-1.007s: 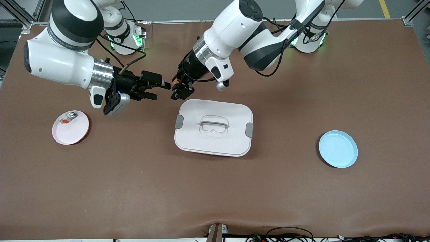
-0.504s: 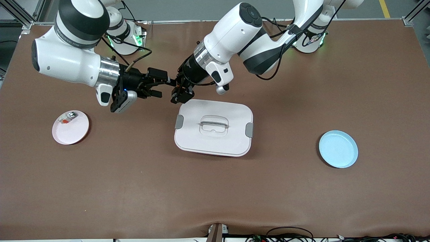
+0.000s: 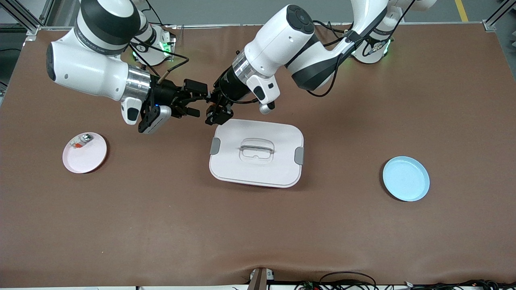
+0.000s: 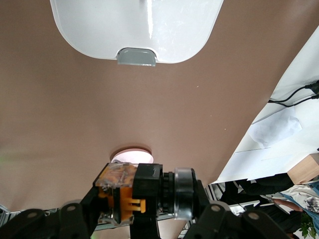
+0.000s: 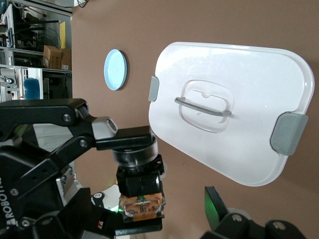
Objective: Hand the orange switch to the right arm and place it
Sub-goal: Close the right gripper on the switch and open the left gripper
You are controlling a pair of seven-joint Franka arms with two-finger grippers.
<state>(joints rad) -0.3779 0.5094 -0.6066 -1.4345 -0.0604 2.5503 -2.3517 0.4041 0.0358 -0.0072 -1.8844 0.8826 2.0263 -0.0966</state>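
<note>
Glossy white arm shells with black joint bands, silver wrist rings, black two-finger grippers, loose black cables, green lights at the bases, grey-white wrist camera housings

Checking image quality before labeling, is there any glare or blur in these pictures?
Front view: even light, sharp, soft shadow under the white lidded box. Left wrist view: glare streak on the box, close-up orange switch slightly soft. Right wrist view: sheen on the lid, near fingers dark.
</note>
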